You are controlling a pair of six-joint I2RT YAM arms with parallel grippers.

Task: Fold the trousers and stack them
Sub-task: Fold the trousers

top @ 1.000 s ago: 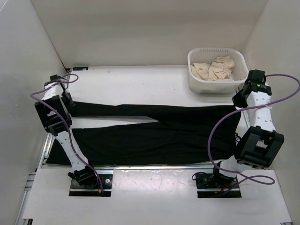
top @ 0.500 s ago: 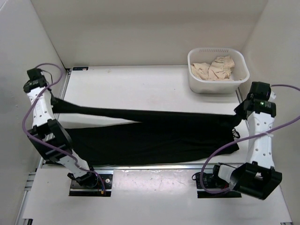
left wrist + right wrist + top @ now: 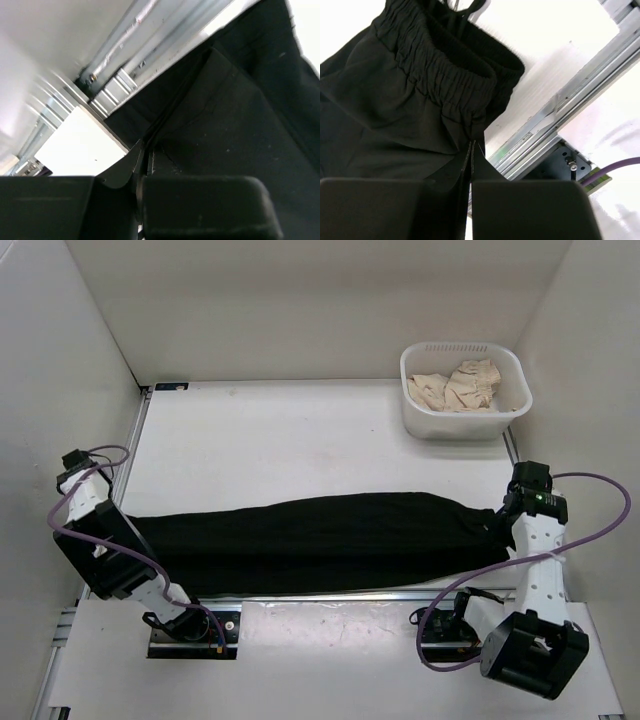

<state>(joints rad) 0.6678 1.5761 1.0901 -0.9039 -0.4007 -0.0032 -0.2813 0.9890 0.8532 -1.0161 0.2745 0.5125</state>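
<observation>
- This is a robotics lab test cell: plain white panel walls point(image 3: 300, 310) box in a bare white desk point(image 3: 300, 440) on three sides.
- The left arm point(image 3: 100, 540) and right arm point(image 3: 537, 550) stand on black mounting plates point(image 3: 195, 633) at the near edge, trailing loose purple cables point(image 3: 620, 164).
- An aluminium extrusion rail point(image 3: 330, 594) runs along the desk's front.
- Domestic items lie inside this enclosure: black trousers point(image 3: 320, 535) and a white plastic basket point(image 3: 450, 426) holding beige cloth point(image 3: 460, 385).
</observation>
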